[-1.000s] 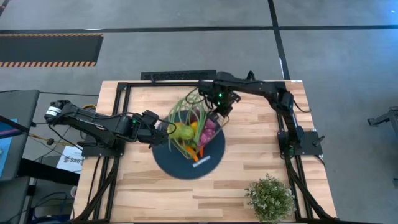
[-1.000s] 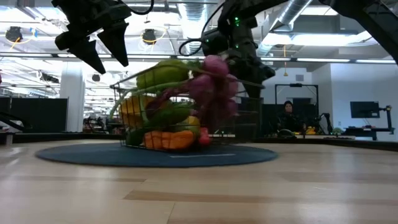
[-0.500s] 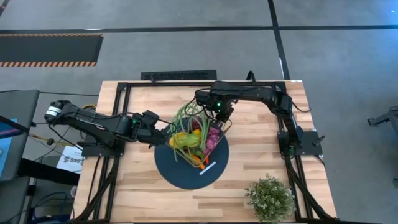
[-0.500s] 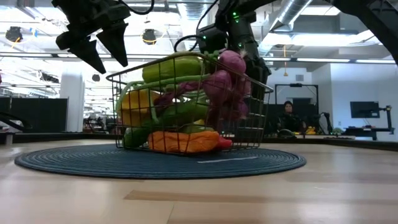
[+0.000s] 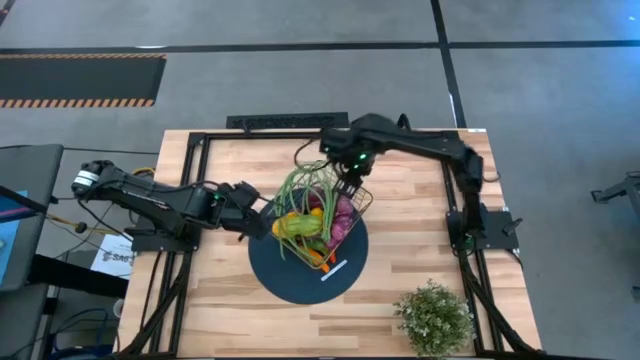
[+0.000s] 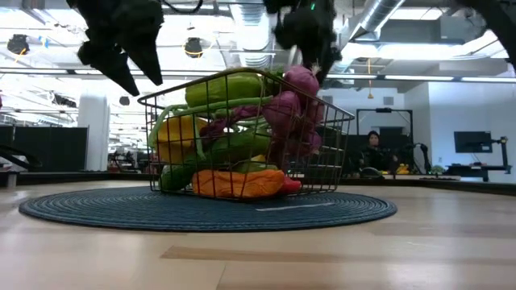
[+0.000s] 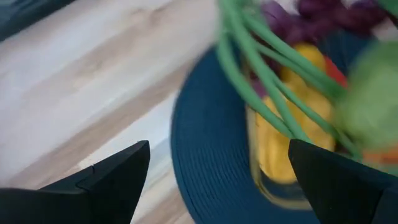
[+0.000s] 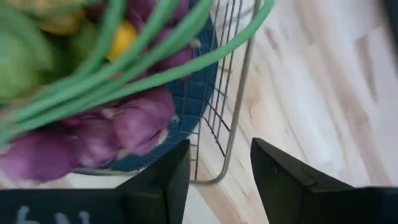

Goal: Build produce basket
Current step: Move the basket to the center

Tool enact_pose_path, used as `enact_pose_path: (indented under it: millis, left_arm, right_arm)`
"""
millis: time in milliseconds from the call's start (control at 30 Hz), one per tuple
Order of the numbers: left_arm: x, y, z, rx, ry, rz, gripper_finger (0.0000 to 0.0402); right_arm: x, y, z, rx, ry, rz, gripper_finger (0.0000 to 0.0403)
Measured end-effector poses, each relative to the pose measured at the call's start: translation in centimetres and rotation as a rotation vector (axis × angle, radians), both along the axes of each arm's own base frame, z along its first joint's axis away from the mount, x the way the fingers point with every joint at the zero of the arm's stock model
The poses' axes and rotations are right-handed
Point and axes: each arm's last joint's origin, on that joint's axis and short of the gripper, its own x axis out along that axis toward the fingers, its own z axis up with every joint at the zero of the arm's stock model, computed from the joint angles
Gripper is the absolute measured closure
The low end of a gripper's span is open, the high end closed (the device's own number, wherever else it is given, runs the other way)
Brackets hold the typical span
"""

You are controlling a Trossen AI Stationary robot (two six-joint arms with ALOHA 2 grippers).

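Observation:
The wire-mesh basket (image 5: 318, 215) stands level with its bottom on the round dark blue mat (image 5: 290, 280). It holds purple onions (image 6: 294, 105), long green beans (image 5: 300, 182), a yellow lemon (image 6: 177, 137), an orange carrot (image 6: 234, 184) and green vegetables (image 6: 222, 89). My right gripper (image 5: 345, 178) is open above the basket's far right rim (image 8: 239, 106), clear of it. My left gripper (image 5: 262, 203) is open and empty just left of the basket, above the mat's left edge (image 7: 199, 162).
A bushy potted plant (image 5: 435, 318) stands at the table's near right corner. Bare wood lies near and to the left of the mat (image 6: 97, 211). A person (image 6: 372, 149) sits in the room behind the table.
The basket was tilted, with one side raised by my right gripper, and has come down level on the mat. The mat has slid a little toward the table's near right. My right gripper has then risen off the basket's rim. My left gripper has kept still.

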Motion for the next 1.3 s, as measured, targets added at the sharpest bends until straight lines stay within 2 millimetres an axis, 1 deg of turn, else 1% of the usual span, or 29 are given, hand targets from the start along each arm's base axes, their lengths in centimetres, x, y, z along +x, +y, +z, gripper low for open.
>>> enact_pose_path:
  millis: [67,167,267,433,567,733,833,933,967,1033,1200,1300]
  left_arm:
    - [0.2,-0.4,0.0,0.023,0.034,-0.123,0.0034]
    - [0.6,-1.0,0.2,0.056,0.051,-0.296,0.0034]
    - [0.8,-1.3,0.3,0.035,0.066,-0.427,0.0034]
    - [1.0,-1.6,-0.1,0.036,0.132,-0.615,0.0034]
    - [1.7,-1.7,-1.0,0.097,0.220,-0.734,0.0034]
    - [2.9,-1.9,-2.6,0.172,0.342,-0.828,0.0033]
    - [3.8,-2.1,-3.2,0.197,0.379,-0.844,0.0033]
    - [4.4,-2.3,-3.3,0.227,0.416,-0.871,0.0033]
    - [4.7,-2.4,-3.2,0.243,0.420,-0.888,0.0033]
    - [5.1,-2.7,-2.3,0.276,0.405,-0.916,0.0033]
    - [6.0,-3.3,0.7,0.377,0.337,-0.935,0.0033]
    - [6.3,-3.5,1.4,0.392,0.312,-0.961,0.0033]
  right_arm:
    - [-1.2,0.1,2.2,-0.016,-0.068,-0.006,0.0220]
    - [-3.6,0.2,5.5,-0.042,-0.166,-0.022,0.0232]
    - [-6.0,0.4,8.2,-0.064,-0.262,-0.060,0.0242]
    - [-9.9,1.1,11.7,-0.094,-0.390,-0.088,0.0253]
    - [-11.9,1.8,13.5,-0.115,-0.479,-0.093,0.0259]
    - [-13.5,2.4,14.7,-0.122,-0.545,-0.106,0.0262]
    - [-13.8,2.6,14.9,-0.121,-0.555,-0.105,0.0262]
    - [-13.8,2.6,14.9,-0.120,-0.556,-0.109,0.0262]
    - [-13.7,2.6,14.9,-0.120,-0.555,-0.109,0.0262]
    - [-13.5,2.6,14.8,-0.118,-0.548,-0.110,0.0262]
    - [-12.8,2.3,14.3,-0.116,-0.525,-0.106,0.0262]
    - [-12.4,2.2,14.0,-0.114,-0.512,-0.104,0.0262]
